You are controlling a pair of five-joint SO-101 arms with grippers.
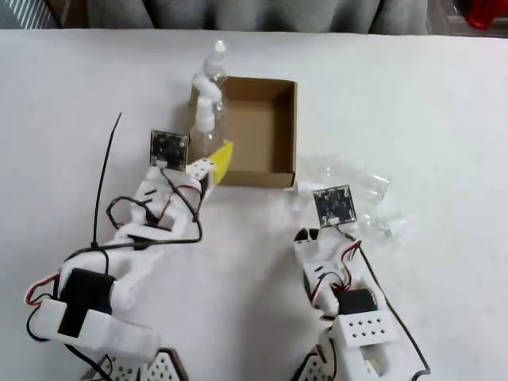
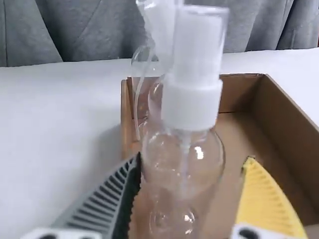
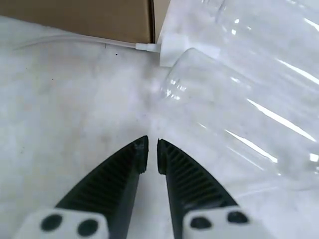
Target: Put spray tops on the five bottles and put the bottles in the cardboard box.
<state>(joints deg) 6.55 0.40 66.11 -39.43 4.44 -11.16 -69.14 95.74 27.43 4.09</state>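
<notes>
A clear bottle with a white spray top stands upright at the left wall of the cardboard box. My left gripper is open around its round body, one grey finger and one yellow one. A second capped bottle stands by the box's far left corner. My right gripper rests shut just above the table near the box's front right corner. Uncapped clear bottles lie beside it, with a loose spray top.
The box stands open and brown inside. The loose spray top's thin tube lies along the box's front wall. White table spreads to the right and in front of the arms.
</notes>
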